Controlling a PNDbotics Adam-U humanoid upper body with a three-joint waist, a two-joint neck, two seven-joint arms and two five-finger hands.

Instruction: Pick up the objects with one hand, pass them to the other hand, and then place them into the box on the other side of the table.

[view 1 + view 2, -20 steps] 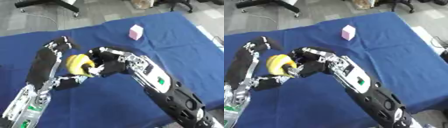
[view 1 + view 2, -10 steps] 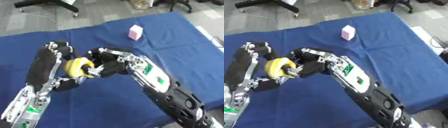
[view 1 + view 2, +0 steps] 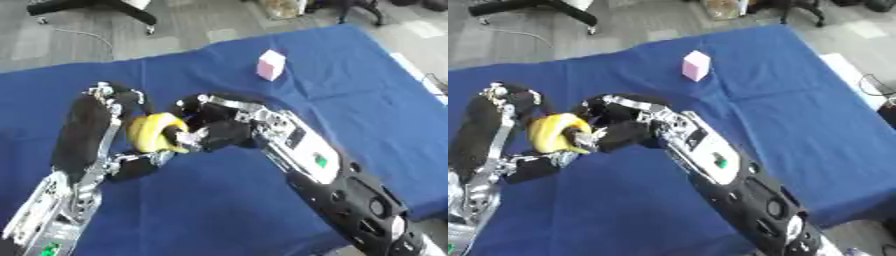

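Blue cloth covers the desk (image 3: 367, 100) where both hands meet: the right hand (image 3: 219, 132) curls on a yellow croissant-like object (image 3: 156, 131), cupped by the left hand (image 3: 122, 107). Mistimed release could drop it, well short of the pink block (image 3: 270, 64).

Both arms are mostly black, with silver metal at the joints; the left hand (image 3: 105, 107) has a broad black back with pale silver pieces along its top edge, and the right hand (image 3: 214, 127) is black with silver links showing among its fingers (image 3: 185, 136). The right forearm carries a long white panel with a small green mark on it, and round black joint housings further down; the left forearm shows silver framework and what may be a green spot near the bottom edge.
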